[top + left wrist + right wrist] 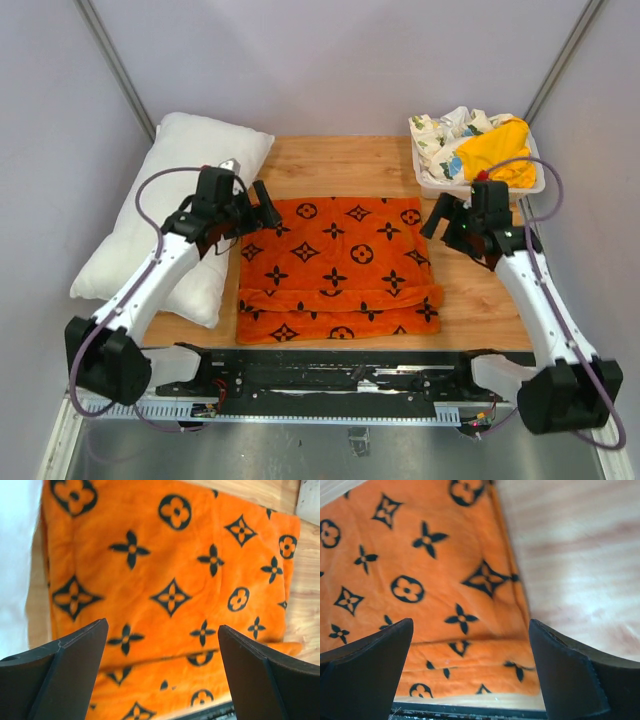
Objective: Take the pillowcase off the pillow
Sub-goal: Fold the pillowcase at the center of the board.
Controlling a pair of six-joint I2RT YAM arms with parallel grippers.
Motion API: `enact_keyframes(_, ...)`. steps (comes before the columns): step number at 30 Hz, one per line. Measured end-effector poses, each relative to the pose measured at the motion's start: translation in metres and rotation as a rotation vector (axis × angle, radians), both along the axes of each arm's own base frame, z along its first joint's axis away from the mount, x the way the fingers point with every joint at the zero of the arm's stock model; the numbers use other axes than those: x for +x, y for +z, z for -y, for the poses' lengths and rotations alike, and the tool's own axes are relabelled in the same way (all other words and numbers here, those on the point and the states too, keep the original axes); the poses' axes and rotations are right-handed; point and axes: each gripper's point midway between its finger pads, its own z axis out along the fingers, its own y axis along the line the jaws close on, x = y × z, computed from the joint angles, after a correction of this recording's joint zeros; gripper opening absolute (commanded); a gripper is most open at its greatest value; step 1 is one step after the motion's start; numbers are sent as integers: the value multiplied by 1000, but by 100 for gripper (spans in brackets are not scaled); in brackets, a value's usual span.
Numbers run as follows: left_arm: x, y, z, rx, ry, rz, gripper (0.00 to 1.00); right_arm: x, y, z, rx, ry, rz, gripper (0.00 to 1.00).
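Top external shows the plush orange pillowcase [338,270] flat beside the puffy white pillow [165,200], both jaws wide.

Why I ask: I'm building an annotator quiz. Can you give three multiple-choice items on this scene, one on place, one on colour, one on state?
1. Where is the pillow relative to the pillowcase?
A. Inside it.
B. Beside it, on its left.
C. Lying on top of it.

2. What colour are the pillowcase's motifs?
A. White.
B. Blue.
C. Black.

3. How do the left fingers and right fingers stand?
A. Both pairs spread open, holding nothing.
B. Both pairs shut on fabric.
C. One pair shut, one open.

Answers:
1 B: the bare white pillow lies by the left arm, outside the flat orange cover.
2 C: black flowers and circles show in every view.
3 A: each wrist view shows a wide gap with nothing between.
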Motion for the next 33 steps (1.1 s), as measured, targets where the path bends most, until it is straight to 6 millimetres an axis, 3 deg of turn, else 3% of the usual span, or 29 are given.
enact_keyframes(3, 31, -10, 12, 29, -37, 30, 97, 33, 3, -27, -12, 93, 8, 100)
enact_keyframes(6, 59, -36, 21, 51, -60, 3, 96, 66, -24, -52, -20, 166, -53, 99)
enact_keyframes(10, 109, -79, 21, 73, -38, -46, 97, 89, -63, -76, 7, 233, -157, 98)
enact_keyframes(12, 124, -97, 4, 88, 12, -66, 97, 100, -72, -83, 26, 253, -174, 99)
enact_keyframes(15, 143, -109, -41, 117, 134, -70, 99, 105, -72, -90, 48, 271, -170, 99)
enact_keyframes(22, 200, -82, -117, 174, 354, 41, 99, 114, -61, -99, 77, 297, -132, 99)
enact_keyframes(25, 204, -80, -126, 185, 367, 52, 97, 116, -60, -98, 69, 294, -128, 99)
enact_keyframes(27, 201, -80, -114, 197, 337, 57, 92, 119, -61, -97, 59, 287, -126, 94)
enact_keyframes(28, 197, -81, -100, 210, 308, 58, 89, 121, -62, -96, 52, 284, -125, 86)
enact_keyframes(29, 191, -81, -83, 215, 273, 61, 78, 124, -64, -95, 45, 280, -128, 71)
enact_keyframes(31, 174, -82, -36, 213, 176, 69, 37, 129, -67, -94, 32, 278, -131, 47)
enact_keyframes(33, 154, -85, 10, 175, 79, 73, 15, 135, -71, -94, 25, 270, -135, 29)
